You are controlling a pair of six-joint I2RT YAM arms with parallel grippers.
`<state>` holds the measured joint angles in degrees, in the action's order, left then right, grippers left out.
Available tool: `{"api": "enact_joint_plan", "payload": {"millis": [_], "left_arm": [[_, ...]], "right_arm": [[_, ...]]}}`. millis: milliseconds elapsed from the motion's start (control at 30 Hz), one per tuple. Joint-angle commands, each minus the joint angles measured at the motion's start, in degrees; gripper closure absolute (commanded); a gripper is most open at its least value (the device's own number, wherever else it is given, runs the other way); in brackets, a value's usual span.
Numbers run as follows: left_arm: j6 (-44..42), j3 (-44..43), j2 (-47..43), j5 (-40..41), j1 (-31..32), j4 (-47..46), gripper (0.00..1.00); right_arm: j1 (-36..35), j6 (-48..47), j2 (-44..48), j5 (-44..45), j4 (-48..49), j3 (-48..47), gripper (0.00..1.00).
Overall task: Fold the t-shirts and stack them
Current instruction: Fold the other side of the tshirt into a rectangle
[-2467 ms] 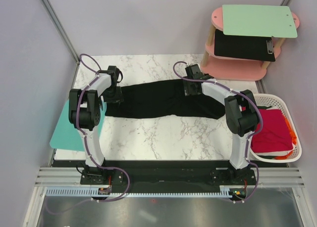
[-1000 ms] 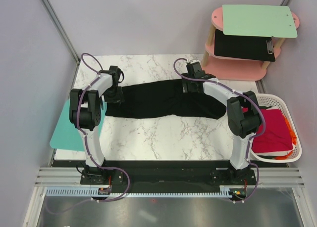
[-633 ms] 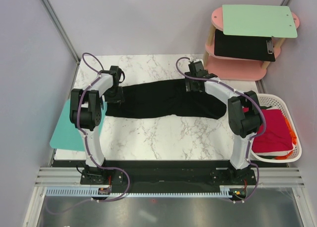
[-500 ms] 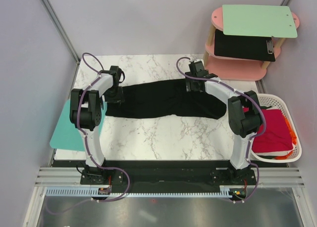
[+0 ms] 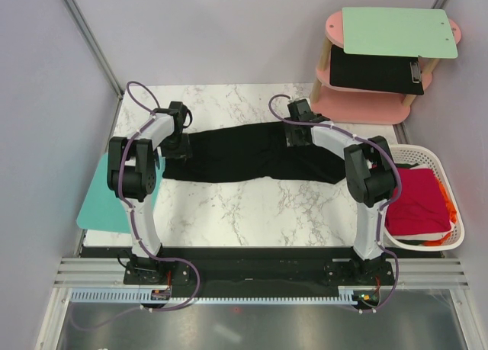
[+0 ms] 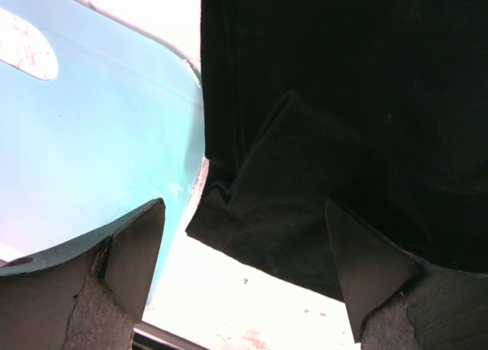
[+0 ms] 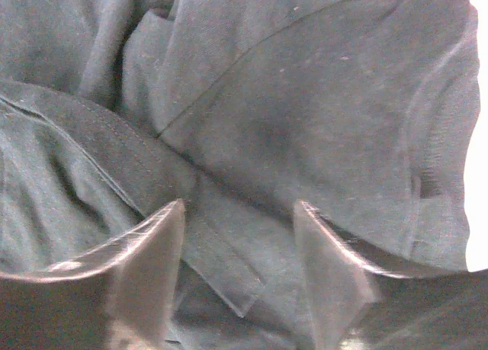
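Observation:
A large black t-shirt lies spread in a long band across the marble table. My left gripper hovers open over its left end. In the left wrist view the left gripper frames a folded corner of the black t-shirt and bare marble. My right gripper is down on the shirt's upper right part. Seen from the right wrist, the right gripper is open, its fingers either side of a hemmed fold of black cloth. A red t-shirt and orange fabric sit in the basket.
A white basket stands at the table's right edge. A teal cutting board overhangs the left edge, also under the left wrist. A pink shelf at the back right holds a black clipboard and a mint board.
The right wrist shifted slightly right, then came back left and a little nearer over the shirt. The left arm and the shirt have not moved.

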<state>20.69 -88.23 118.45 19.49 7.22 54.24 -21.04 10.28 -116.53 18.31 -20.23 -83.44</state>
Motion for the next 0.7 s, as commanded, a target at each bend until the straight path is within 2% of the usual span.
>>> {"api": "enact_joint_plan", "payload": {"millis": [0,33,100,167,200,300,533,667], "left_arm": [[0.1,2.4,0.9,-5.2,2.0,-4.4,0.06],[0.0,2.4,-0.6,-5.2,2.0,-4.3,0.06],[0.0,2.4,-2.2,-5.9,2.0,-4.1,0.06],[0.1,2.5,-4.6,-6.6,2.0,-3.9,0.06],[0.0,2.4,-5.5,-7.1,2.1,-3.8,0.06],[0.3,1.4,-8.5,-7.0,2.7,-2.6,0.06],[1.3,-3.1,-11.5,-2.5,3.1,4.0,0.06],[1.7,-4.1,-13.2,-4.3,4.5,3.8,0.07]], "right_arm": [[0.0,0.6,-0.5,0.2,0.7,-1.7,0.41],[-0.1,0.5,-0.4,0.2,0.7,-1.8,0.53],[0.0,0.6,0.1,0.0,0.7,-1.7,0.56],[0.0,0.7,0.3,-0.5,0.8,-1.6,0.65],[-0.1,0.7,0.5,-0.5,0.8,-1.6,0.78],[0.1,0.8,1.7,-1.1,0.6,-1.2,0.98],[-0.1,0.5,6.8,-0.6,0.0,0.1,1.0],[-0.1,0.3,7.5,0.2,0.0,-0.1,1.0]]}}
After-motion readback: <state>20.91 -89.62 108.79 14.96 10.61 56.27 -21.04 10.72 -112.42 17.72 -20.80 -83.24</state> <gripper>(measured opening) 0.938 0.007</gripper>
